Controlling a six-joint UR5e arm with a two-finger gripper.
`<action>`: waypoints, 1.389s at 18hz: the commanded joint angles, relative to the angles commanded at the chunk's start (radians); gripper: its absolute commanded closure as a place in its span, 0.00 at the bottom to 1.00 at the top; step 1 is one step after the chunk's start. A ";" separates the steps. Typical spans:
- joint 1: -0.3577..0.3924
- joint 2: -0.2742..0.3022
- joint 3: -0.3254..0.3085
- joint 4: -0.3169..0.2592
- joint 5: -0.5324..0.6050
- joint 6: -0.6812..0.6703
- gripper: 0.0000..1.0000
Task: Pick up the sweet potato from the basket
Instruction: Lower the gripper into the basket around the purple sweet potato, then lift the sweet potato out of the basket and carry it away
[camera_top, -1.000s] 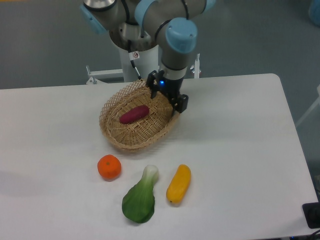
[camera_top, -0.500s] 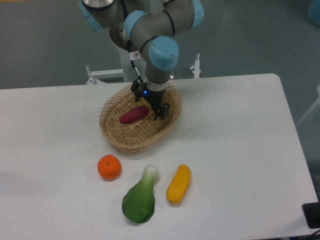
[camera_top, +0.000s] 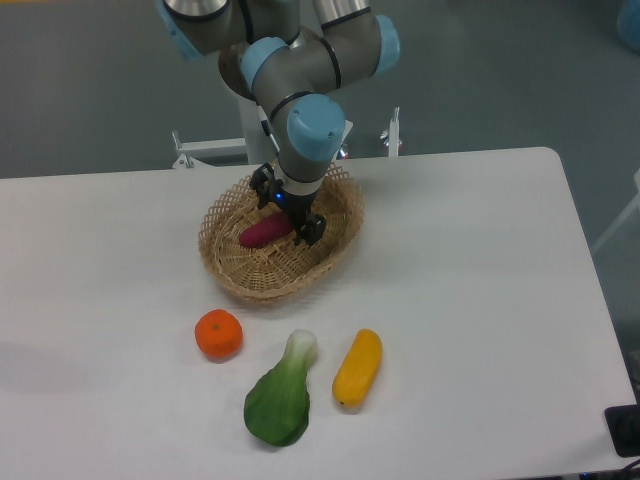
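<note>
Hovering upper-centre, the gripper (camera_top: 287, 212) stood parted astride the sweet potato (camera_top: 262, 232) in the basket (camera_top: 232, 275); centring before closing seemed wise.

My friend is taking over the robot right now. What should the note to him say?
Claw: open, down inside the basket, its fingers on either side of the right end of the sweet potato. Not closed on it yet.
Sweet potato: lying in the middle of the basket, not lifted.
On the table in front of the basket: orange fruit, leafy green vegetable, yellow vegetable. Leave them alone.
Done: claw brought to the sweet potato.
Left: close the claw on it and lift it out of the basket.
</note>
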 joint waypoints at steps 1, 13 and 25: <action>-0.002 0.002 0.002 -0.003 0.000 -0.008 0.45; 0.017 0.054 0.158 -0.113 0.009 -0.055 0.81; 0.261 0.066 0.330 -0.146 0.038 -0.029 0.81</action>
